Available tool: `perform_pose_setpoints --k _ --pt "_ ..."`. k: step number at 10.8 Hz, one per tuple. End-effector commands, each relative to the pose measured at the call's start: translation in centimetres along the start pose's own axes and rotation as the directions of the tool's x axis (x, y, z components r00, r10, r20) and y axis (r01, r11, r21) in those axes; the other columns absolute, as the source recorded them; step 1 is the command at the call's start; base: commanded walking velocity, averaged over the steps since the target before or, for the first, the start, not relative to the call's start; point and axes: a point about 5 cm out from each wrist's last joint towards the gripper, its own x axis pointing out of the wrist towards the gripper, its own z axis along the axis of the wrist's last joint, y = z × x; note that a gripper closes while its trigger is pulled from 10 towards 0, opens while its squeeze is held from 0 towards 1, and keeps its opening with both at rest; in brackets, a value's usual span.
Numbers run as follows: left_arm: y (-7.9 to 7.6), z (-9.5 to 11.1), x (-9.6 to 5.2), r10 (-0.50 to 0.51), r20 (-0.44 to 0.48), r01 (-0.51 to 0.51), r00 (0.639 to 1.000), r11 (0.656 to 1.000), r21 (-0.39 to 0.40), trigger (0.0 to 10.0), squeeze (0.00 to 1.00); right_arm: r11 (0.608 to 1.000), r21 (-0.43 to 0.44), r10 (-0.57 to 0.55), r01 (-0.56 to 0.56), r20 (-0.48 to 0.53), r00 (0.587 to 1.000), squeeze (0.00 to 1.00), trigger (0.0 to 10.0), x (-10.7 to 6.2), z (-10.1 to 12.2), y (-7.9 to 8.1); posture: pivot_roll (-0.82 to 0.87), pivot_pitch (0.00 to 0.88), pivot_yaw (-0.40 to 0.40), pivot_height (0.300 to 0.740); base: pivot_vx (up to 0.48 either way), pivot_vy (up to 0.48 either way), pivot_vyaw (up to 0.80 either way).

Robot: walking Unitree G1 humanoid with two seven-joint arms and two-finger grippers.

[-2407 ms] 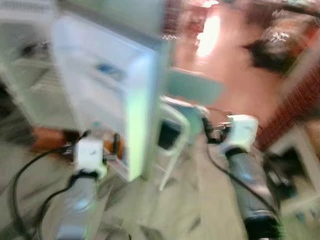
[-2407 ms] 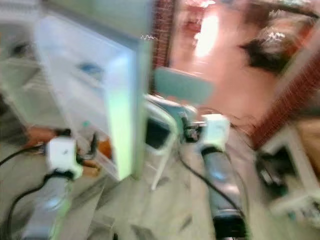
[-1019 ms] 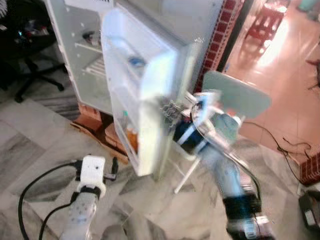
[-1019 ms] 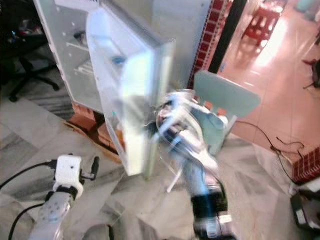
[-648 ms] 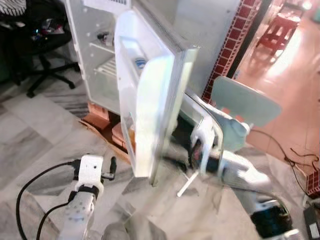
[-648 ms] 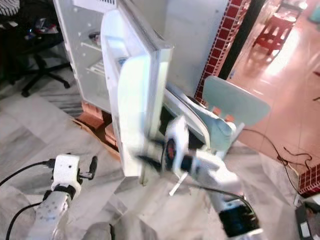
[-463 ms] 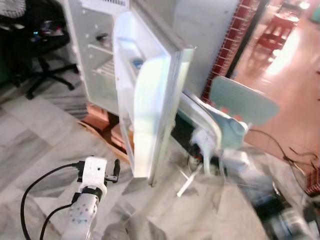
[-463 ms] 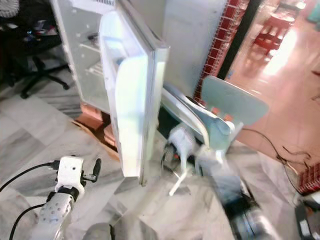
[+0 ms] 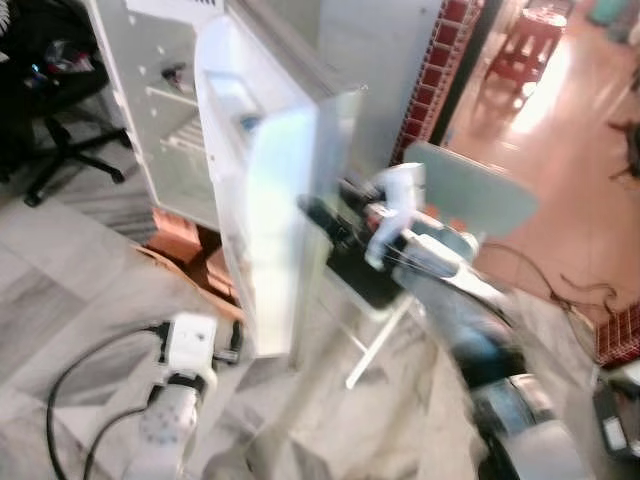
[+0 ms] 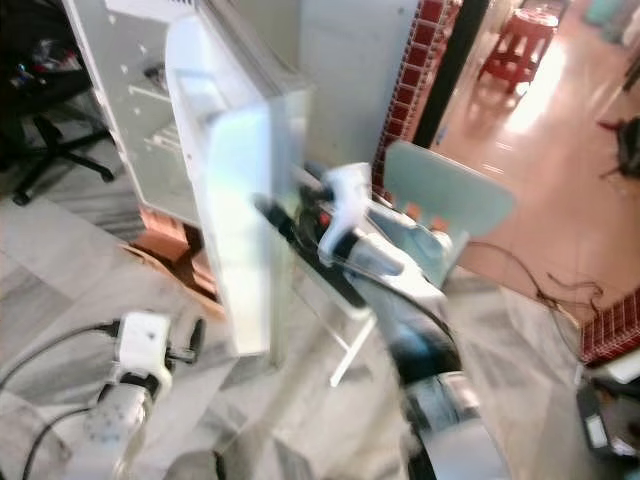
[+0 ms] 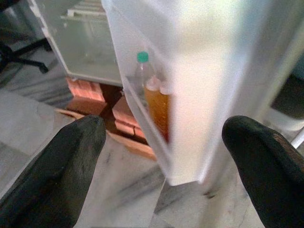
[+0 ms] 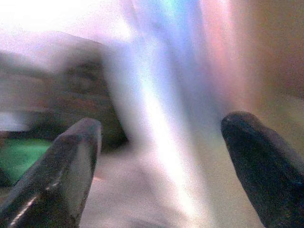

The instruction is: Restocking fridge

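Standing on a marble-look floor (image 9: 60, 300), the white fridge (image 9: 170, 120) sits up on a stack of red bricks (image 9: 175, 240), with its door (image 9: 270, 200) swung wide open toward the camera, so you see it nearly edge-on. Off to the far left there's a black office chair (image 9: 50, 110). Inside the fridge body you can make out pale wire shelves (image 11: 92, 9).

The left gripper (image 11: 161, 161) is down low in front of the bottom corner of the door, fingers spread well apart with nothing between them. Through its wrist view the lower door shelf (image 11: 142, 109) holds a clear bottle with a green cap (image 11: 141, 71) and, beside it, two bottles of orange-brown liquid (image 11: 156, 109). All three stand upright, just past the fingertips but not touching them.

Moving right, the right gripper (image 9: 320, 215) is raised up at the outer edge of the door; the fingers are parted in its wrist view, which is too smeared to tell if they touch the door. Behind that arm is a pale green plastic chair (image 9: 470, 200), and further right a red brick pillar (image 9: 440, 60) and an orange tiled floor (image 9: 570, 120) with a small red stool (image 10: 520, 45).
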Motion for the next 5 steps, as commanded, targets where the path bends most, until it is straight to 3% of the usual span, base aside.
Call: perform_pose_setpoints --k 1,2,3,4,5 --pt "-0.1 0.0 0.1 -0.013 -0.004 0.013 1.000 1.000 0.002 10.0 0.00 0.962 0.033 0.269 -0.270 0.021 0.963 0.00 10.0 1.1 1.0 3.9 0.21 0.035 -0.085 0.740 0.000 0.000 0.00" --pt "-0.1 0.0 0.1 -0.018 -0.005 0.018 1.000 1.000 0.003 10.0 0.00 0.978 0.020 0.208 -0.207 -0.032 0.978 0.00 10.0 0.2 -0.3 3.3 0.20 0.035 -0.081 0.740 0.000 0.000 0.00" --pt "-0.3 0.0 0.2 -0.026 -0.007 0.026 1.000 1.000 0.006 10.0 0.00 0.997 0.000 0.079 -0.080 -0.107 0.991 0.00 10.0 -1.2 -1.9 1.6 0.20 0.036 -0.077 0.740 0.000 0.000 0.00" --pt "-0.2 0.2 0.3 -0.026 0.002 0.025 1.000 1.000 0.013 10.0 0.00 0.992 -0.066 -0.113 0.103 -0.169 0.979 0.00 10.0 -3.1 -3.1 -0.3 0.20 0.035 -0.074 0.740 0.000 0.000 0.00" --pt "-0.1 0.6 0.5 -0.023 0.028 0.022 0.999 0.999 0.037 10.0 0.00 0.980 -0.087 -0.193 0.179 -0.189 0.963 0.00 10.0 -3.8 -3.5 -1.0 0.20 0.035 -0.072 0.740 0.000 0.000 0.00"
